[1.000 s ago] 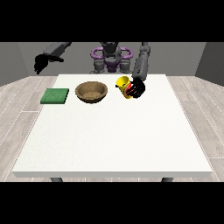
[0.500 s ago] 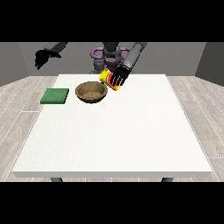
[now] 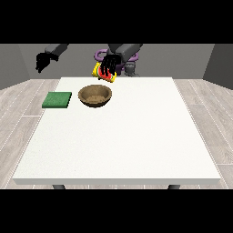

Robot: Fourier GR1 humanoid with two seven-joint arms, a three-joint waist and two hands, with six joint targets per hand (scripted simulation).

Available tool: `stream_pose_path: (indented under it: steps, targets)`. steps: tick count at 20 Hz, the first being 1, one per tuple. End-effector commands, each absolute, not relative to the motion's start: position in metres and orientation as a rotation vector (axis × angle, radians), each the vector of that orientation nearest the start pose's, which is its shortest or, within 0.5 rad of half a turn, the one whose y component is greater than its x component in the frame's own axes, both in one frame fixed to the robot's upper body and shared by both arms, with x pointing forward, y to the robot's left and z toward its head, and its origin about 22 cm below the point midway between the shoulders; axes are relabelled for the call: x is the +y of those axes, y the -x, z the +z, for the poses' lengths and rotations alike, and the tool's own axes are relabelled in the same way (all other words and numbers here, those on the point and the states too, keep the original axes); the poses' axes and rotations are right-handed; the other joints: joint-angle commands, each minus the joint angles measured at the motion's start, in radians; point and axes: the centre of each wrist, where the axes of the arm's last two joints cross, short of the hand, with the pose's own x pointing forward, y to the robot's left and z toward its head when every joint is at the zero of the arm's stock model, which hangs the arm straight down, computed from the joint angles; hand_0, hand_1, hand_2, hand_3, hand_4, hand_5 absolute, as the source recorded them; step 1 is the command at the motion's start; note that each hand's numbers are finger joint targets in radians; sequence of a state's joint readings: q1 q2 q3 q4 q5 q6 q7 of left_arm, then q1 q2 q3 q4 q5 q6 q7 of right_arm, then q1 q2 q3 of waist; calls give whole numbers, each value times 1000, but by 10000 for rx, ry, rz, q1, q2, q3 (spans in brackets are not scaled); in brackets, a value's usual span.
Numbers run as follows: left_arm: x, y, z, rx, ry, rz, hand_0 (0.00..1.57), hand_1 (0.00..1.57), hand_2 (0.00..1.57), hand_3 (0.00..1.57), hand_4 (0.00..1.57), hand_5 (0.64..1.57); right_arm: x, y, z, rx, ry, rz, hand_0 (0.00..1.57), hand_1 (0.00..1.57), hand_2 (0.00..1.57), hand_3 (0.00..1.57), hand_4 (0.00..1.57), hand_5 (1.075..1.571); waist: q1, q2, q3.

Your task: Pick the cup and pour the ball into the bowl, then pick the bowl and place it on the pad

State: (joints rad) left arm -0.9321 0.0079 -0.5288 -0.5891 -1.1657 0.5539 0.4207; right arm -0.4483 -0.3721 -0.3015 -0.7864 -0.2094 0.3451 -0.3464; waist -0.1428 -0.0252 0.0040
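Hand at view's right (image 3: 109,66) has fingers curled round the cup (image 3: 103,73), held above the bowl (image 3: 95,96). Bowl sits below & just left of fingers, so shift over its centre before tipping further. Other hand (image 3: 44,61) holds nothing, fingers relaxed.

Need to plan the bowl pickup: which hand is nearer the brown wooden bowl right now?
The one at the view's right. The hand at the view's right holds the yellow cup just above and behind the brown wooden bowl. The hand at the view's left is raised beyond the table's edge.

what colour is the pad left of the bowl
Green; the pad lies flat on the table in the front view.
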Motion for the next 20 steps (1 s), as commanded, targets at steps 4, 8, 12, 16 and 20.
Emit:
stream_pose_path:
  steps: [4,8,12,16,20]
  targets:
    - [10,-380,61,-15105,-15388,-16685,488,488,1571,1571,1136,1451,-376,-342,-1,-16986,-944,58,0,0,0,240,739,1538,-314,344,0]
    - [4,-389,73,-13541,-17482,-19652,1429,1429,1571,1571,1202,1427,-386,-333,-10,-16332,-726,-135,0,0,0,232,749,1537,7,-103,-5]
    - [-8,-384,77,-12168,-18880,-21537,1534,1534,1571,1571,1277,1423,-384,-340,-2,-16635,-817,-143,0,0,116,208,754,1533,-21,-43,-21]
    - [-8,-382,78,-12090,-19137,-21981,1507,1507,1571,1571,1225,1450,-397,-325,-12,-16588,-506,-233,0,0,36,278,755,1536,224,-7,-34]
    - [-15,-378,90,-12387,-19168,-21851,1511,1511,1571,1571,1209,1470,-398,-329,-7,-16588,-452,-498,0,0,0,261,757,1543,618,127,-37]
